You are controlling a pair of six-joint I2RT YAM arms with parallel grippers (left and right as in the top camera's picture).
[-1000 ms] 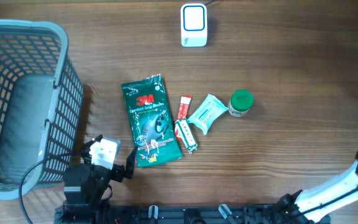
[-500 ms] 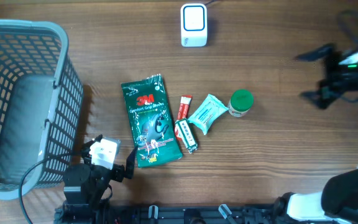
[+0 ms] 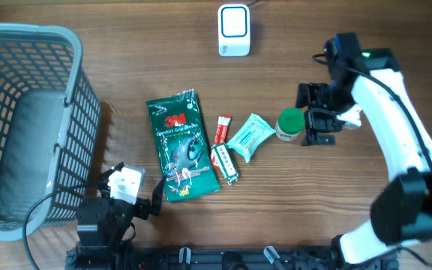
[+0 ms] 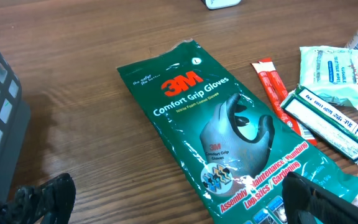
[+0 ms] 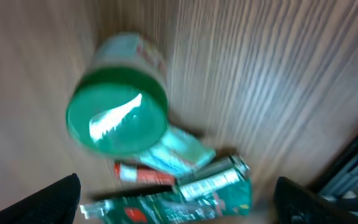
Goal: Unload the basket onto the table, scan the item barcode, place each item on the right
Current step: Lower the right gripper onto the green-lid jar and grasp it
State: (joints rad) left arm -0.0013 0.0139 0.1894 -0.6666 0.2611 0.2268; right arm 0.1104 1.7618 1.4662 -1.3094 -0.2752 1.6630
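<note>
Green-lidded jar (image 3: 291,124) upright on table (image 3: 313,210), right end of the item row, just beside wipes packet (image 3: 250,136). Right gripper (image 3: 308,116) just right of jar, jaws spread wide, empty. Left gripper (image 3: 132,193) likewise wide, empty, by glove packet (image 3: 180,146). Scanner (image 3: 234,30) well apart.

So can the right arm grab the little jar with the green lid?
Probably yes. The right arm is close beside the green-lidded jar, its jaws open wide toward it, and nothing lies between them. The teal packet sits on the jar's other side.
</note>
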